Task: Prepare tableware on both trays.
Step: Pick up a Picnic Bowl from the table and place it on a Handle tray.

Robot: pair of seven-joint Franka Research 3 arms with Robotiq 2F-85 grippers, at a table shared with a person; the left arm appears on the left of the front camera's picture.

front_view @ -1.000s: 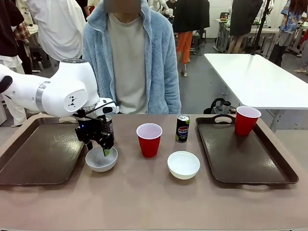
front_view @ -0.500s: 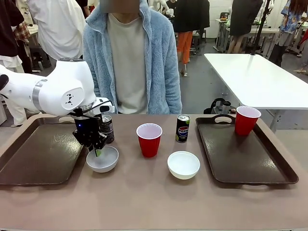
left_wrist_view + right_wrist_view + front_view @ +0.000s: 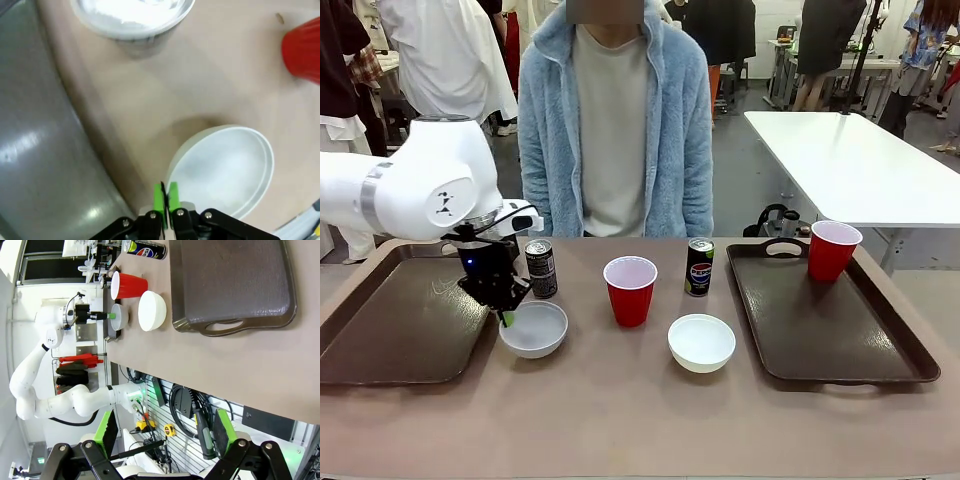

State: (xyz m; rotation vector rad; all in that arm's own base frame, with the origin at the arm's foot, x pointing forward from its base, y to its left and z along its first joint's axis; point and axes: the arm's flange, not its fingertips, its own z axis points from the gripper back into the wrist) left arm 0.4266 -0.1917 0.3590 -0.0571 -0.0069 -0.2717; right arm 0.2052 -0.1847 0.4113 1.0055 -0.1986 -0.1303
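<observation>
Pinching empty bowl (image 3: 542, 335) rim by left tray (image 3: 380, 330) right edge, L gripper (image 3: 166, 194) narrow; R gripper (image 3: 165, 421) wide; right tray (image 3: 820, 345) holds cup (image 3: 832, 250).

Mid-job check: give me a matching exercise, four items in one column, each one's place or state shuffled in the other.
A. Pepsi can
B. right-hand red cup
C. left bowl
D. right gripper

1. open
2. rim pinched by the left gripper
3. on the table, between the middle red cup and the right tray
4. standing on the right tray

Pairs: A-3, B-4, C-2, D-1.
</observation>
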